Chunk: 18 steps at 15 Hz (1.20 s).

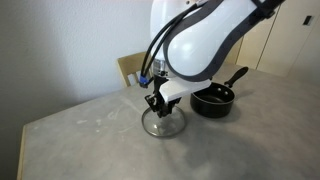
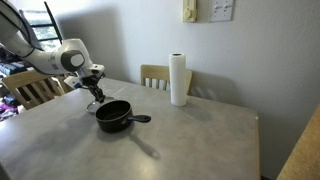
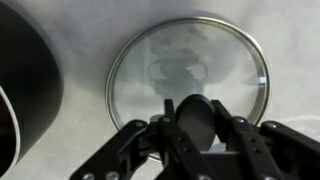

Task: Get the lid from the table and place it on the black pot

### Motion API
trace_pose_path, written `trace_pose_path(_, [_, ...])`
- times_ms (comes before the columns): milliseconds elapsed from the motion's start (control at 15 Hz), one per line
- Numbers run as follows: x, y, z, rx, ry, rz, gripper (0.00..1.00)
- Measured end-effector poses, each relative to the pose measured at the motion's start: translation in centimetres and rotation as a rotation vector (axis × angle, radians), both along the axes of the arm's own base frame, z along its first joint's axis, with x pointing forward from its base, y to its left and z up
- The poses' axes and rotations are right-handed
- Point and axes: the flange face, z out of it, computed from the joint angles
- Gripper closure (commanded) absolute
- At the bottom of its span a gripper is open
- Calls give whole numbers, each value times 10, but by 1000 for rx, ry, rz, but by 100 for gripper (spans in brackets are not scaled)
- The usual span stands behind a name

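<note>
At the left of an exterior view, the table [image 1: 70, 140] runs out grey and bare. Next along, my gripper [image 1: 157, 101] hangs low over the lid [image 1: 165, 125]. The lid lies flat on the tabletop, rim down, near the pot and apart from it as far as I can see.

In the wrist view, the lid's black knob [image 3: 195, 115] sits right between my fingers [image 3: 137, 140]. The jaws stand narrowly apart, one on each side of it, and I cannot tell whether the pads are pressing the knob or only flanking it. Nothing shows the lid raised off the table.

Further right stands the black pot [image 1: 212, 100], upright and uncovered, its long handle [image 1: 237, 76] pointing away toward the back.

I judge the approach done and the grasp either just made or just about to be. What is left is a sure pinch on the knob, a straight lift, and a short carry to the right. Then the lid has to be set down centred on the pot's metal rim.
</note>
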Motion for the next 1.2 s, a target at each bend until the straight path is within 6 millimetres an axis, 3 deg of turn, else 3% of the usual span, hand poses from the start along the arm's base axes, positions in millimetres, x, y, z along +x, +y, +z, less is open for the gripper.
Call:
trace_pose_path(267, [3, 2, 19, -32, -39, 37, 85])
trace_pose_path(600, [3, 2, 81, -110, -91, 126, 85])
trace_pose_path(933, [-9, -19, 138, -303, -51, 95, 85])
trace_pose_path(1200, [-20, -48, 152, -370, -40, -37, 85])
